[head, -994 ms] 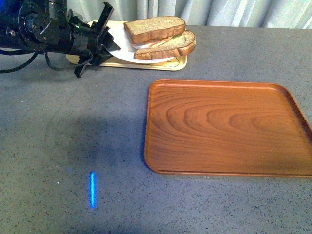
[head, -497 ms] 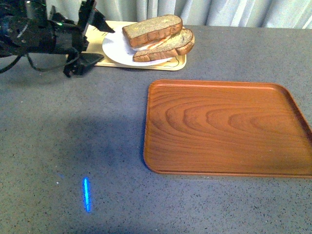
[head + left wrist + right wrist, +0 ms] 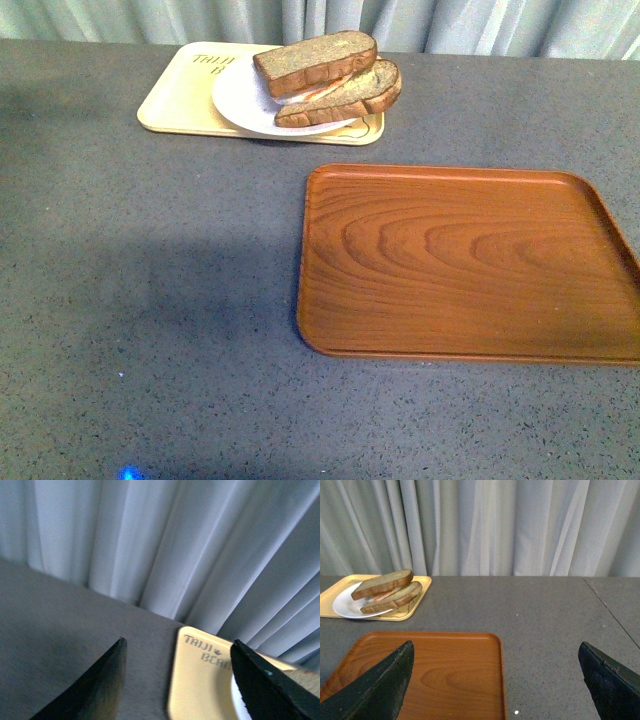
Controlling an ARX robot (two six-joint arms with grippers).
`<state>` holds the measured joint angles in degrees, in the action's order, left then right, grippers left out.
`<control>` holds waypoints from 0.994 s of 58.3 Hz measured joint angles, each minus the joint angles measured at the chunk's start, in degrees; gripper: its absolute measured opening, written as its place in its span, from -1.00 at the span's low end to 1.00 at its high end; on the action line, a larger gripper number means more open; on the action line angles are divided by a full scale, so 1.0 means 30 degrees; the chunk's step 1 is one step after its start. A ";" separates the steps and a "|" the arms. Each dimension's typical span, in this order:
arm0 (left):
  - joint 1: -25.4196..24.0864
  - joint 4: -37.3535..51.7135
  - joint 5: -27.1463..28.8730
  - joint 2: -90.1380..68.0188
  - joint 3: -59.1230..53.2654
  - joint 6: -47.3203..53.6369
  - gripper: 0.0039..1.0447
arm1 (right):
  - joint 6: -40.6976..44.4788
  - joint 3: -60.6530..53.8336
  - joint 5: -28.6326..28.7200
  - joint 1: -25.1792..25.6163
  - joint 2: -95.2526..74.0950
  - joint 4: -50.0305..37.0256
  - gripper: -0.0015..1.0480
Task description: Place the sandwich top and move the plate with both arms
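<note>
The sandwich top [image 3: 315, 60], a brown wholemeal slice, lies tilted on a lower slice [image 3: 350, 95] with filling between them, on the white plate [image 3: 235, 100] at the table's far side. Neither arm shows in the front view. My left gripper [image 3: 177, 680] is open and empty, its fingers [image 3: 95, 690] spread over the table beside the yellow tray's corner; a sliver of the plate [image 3: 237, 706] shows by one finger. My right gripper [image 3: 495, 680] is open and empty, well short of the sandwich top [image 3: 382, 583] and plate [image 3: 342, 607].
The plate sits on a pale yellow printed tray [image 3: 180, 95], also in the left wrist view [image 3: 200, 690]. A brown wooden tray [image 3: 465, 260] lies at the near right, below the right gripper [image 3: 435, 672]. Grey curtains [image 3: 485, 525] hang behind the table.
The left arm, which was beside the plate at the far left, has pulled back out of the front view. The sandwich and plate stay in place.
</note>
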<state>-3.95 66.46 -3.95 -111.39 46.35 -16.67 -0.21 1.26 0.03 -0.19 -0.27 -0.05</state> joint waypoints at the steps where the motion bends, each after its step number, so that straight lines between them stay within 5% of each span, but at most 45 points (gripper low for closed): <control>1: 0.0000 0.0160 0.0066 0.0401 -0.0430 0.1151 0.05 | 0.0000 0.0000 0.0000 0.0000 0.0007 0.0000 0.82; 19: 0.0313 0.0277 0.0350 0.3504 -0.4903 0.5064 -0.97 | 0.0000 0.0000 0.0000 0.0000 0.0000 0.0000 0.82; 58: 0.1297 -0.0015 0.1326 1.0054 -1.0608 0.5333 -0.98 | 0.0000 0.0000 0.0000 0.0000 0.0000 0.0000 0.82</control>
<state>-0.05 66.41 0.03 -81.23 14.52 -0.67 -0.21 1.26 0.03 -0.19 -0.27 -0.05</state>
